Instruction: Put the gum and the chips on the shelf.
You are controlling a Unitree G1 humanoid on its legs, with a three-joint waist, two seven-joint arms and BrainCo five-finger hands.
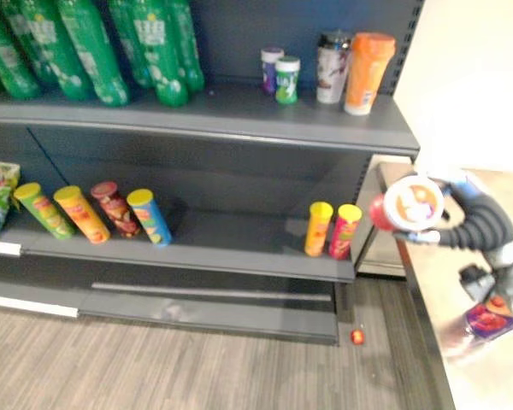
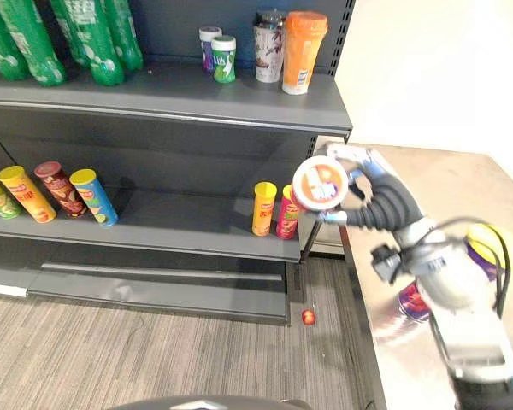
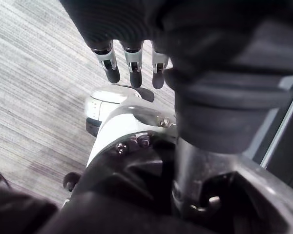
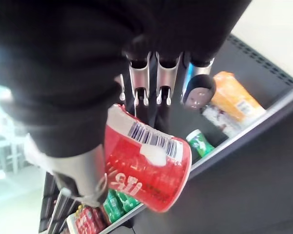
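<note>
One red gum bottle (image 2: 321, 185) clamped in right hand (image 2: 380, 203), off right end of shelf (image 2: 197, 102) by bench (image 2: 462, 175) edge, long axis near level, lid facing head camera. Fingers of left hand (image 3: 131, 68) relaxed, apart.

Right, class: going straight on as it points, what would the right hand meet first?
The right hand, holding the red bottle, would probably meet the orange container on the upper shelf; depth unclear.

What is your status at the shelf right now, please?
Left hand open, over floor. Right hand shut on red bottle, held off the lower shelf's right end. Two upright cans stand there.
</note>
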